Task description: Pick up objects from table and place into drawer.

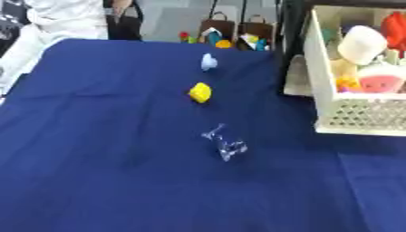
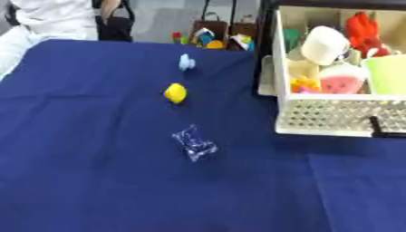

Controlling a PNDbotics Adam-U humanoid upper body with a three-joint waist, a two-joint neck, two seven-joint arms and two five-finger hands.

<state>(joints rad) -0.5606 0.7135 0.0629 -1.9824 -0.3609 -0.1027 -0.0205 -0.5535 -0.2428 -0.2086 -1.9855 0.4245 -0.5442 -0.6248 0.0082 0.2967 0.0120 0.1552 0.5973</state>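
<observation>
Crinkled clear wrapper, nearest item on the blue desk; beyond it a yellow piece, then a pale blue piece. All three lie well apart from the white drawer at the right. That is my left eye's listing.

Right eye: same three items unpicked; the drawer already holds a white cylinder, a watermelon toy and a red toy. My fingers show in neither view, so their state and their distance from the items cannot be told. Judged: three items left.
</observation>
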